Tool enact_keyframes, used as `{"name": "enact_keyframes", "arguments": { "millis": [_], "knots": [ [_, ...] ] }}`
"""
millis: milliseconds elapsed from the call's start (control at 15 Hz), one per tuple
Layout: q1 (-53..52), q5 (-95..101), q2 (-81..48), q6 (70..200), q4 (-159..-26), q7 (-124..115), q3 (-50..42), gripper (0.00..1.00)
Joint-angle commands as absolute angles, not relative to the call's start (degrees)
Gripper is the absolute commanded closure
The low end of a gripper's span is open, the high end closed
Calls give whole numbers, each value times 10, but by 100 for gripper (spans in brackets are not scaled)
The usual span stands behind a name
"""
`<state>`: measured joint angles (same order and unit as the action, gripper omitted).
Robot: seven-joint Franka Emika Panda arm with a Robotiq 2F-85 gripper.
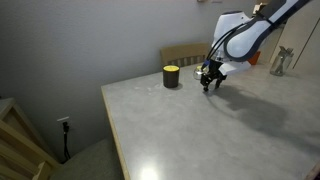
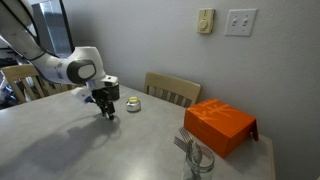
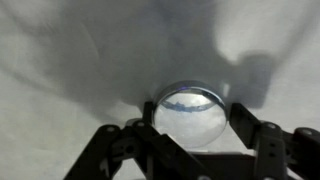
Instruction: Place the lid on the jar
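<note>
In the wrist view the jaws are open around the lid [image 3: 190,112], low over the grey counter [image 3: 60,60]. In an exterior view the jar [image 2: 133,104] is sitting at their three o'clock; in an exterior view a dark cylinder [image 1: 171,76] is standing at nine

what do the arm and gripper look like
The arm is glossy white, with rounded segments and dark bands at the joints. The gripper is black, with two fingers of angular linkage bars. Black cables run along the arm. No markings can be made out.
</note>
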<state>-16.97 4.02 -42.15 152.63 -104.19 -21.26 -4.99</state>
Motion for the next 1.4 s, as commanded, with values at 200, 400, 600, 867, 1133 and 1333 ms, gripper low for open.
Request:
{"name": "enact_keyframes", "arguments": {
  "millis": [200,400,600,867,1133,1333],
  "knots": [
    [-170,51,-411,1512,-1048,-205,-54,56],
    [-178,70,-382,1505,-1057,-203,-70,56],
    [-178,100,-348,1500,-1065,-201,-85,56],
    [-168,130,-302,1485,-1071,-199,-89,56],
    [-126,112,-290,1488,-1057,-142,-57,56],
    [-63,53,-299,1468,-1028,-33,0,56]
  ]
}}
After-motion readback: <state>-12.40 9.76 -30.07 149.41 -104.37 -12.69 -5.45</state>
